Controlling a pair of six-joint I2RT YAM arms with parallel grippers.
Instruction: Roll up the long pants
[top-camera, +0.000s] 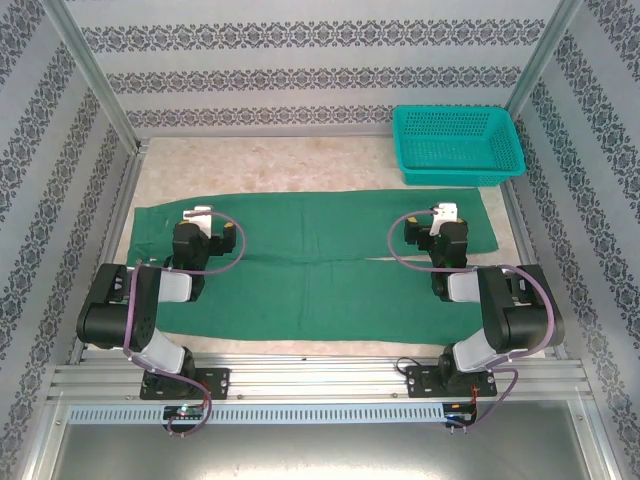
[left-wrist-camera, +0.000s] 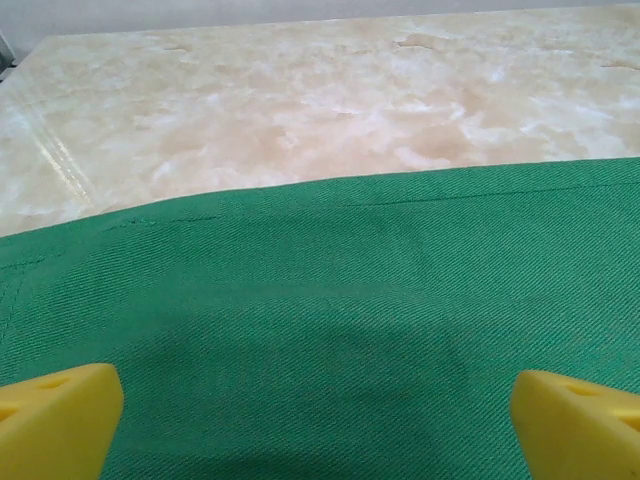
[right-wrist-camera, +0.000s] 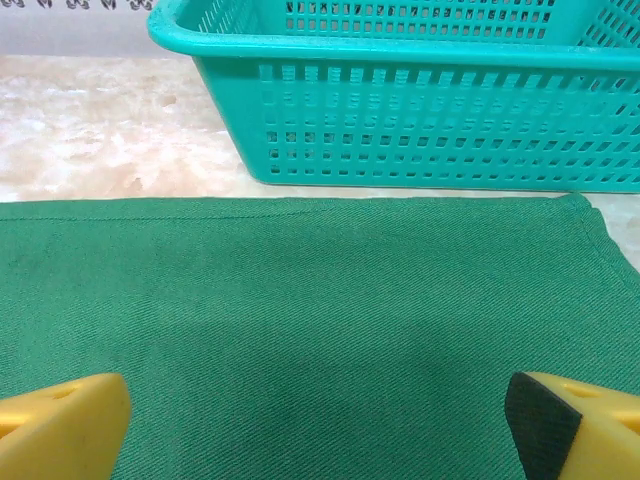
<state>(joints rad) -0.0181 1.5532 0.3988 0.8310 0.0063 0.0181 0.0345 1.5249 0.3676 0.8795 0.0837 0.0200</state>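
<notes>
The long pants (top-camera: 320, 260) lie flat across the table, dark green, their two legs side by side with a thin seam between them. My left gripper (top-camera: 203, 218) hovers over the pants' left part, and its yellow fingertips (left-wrist-camera: 55, 415) stand far apart above bare green cloth (left-wrist-camera: 330, 330). Over the right part, near the far edge, sits my right gripper (top-camera: 443, 215). Its fingertips (right-wrist-camera: 60, 420) are also spread wide over the fabric (right-wrist-camera: 320, 320), with nothing between them.
A teal mesh basket (top-camera: 457, 145) stands at the back right, just beyond the pants' far edge, close ahead of the right gripper as a basket wall (right-wrist-camera: 420, 110). Beige marble tabletop (left-wrist-camera: 300, 100) lies beyond the cloth. Patterned walls enclose the table.
</notes>
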